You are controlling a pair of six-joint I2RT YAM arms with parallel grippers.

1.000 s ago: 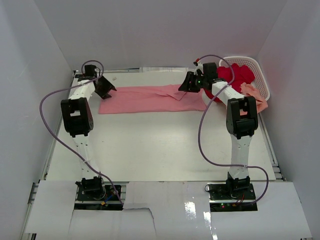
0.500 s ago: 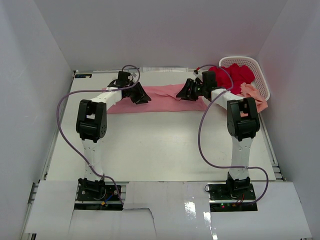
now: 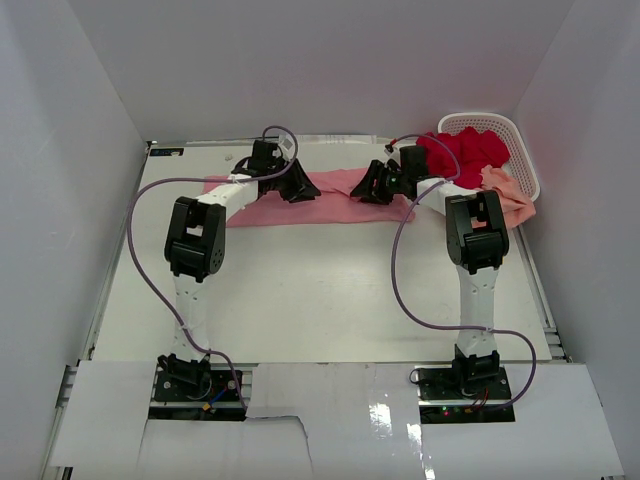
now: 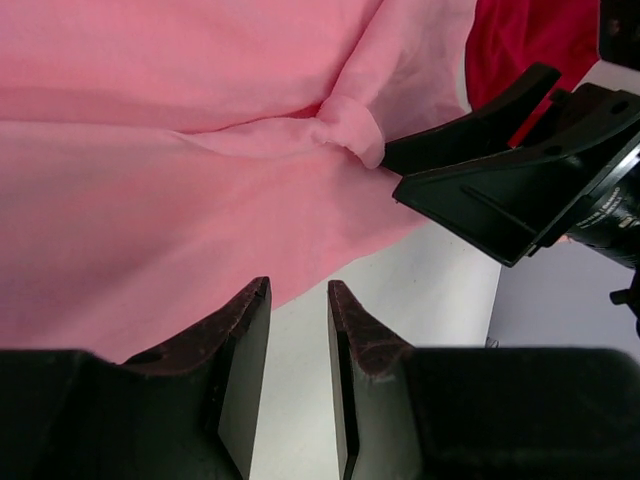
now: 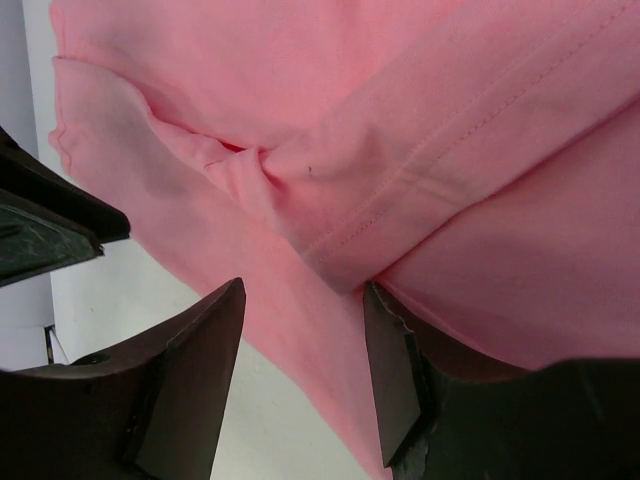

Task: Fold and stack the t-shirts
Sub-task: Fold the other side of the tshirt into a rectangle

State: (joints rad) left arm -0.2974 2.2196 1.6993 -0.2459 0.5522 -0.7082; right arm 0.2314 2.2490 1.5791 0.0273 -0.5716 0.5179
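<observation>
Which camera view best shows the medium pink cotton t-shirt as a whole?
The top external view: the medium pink cotton t-shirt shows nearly whole, spread sideways. Both wrist views show only close-up creased patches.

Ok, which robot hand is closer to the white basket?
The right one. The right gripper is over the pink t-shirt, toward its basket-side end. The left gripper sits further left along the same shirt, so it is farther from the white basket.

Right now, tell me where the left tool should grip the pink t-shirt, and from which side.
Grip the pink t-shirt at its hem edge just ahead of the left tool, coming down from the bare table side: that edge lies flat and free there.
</observation>
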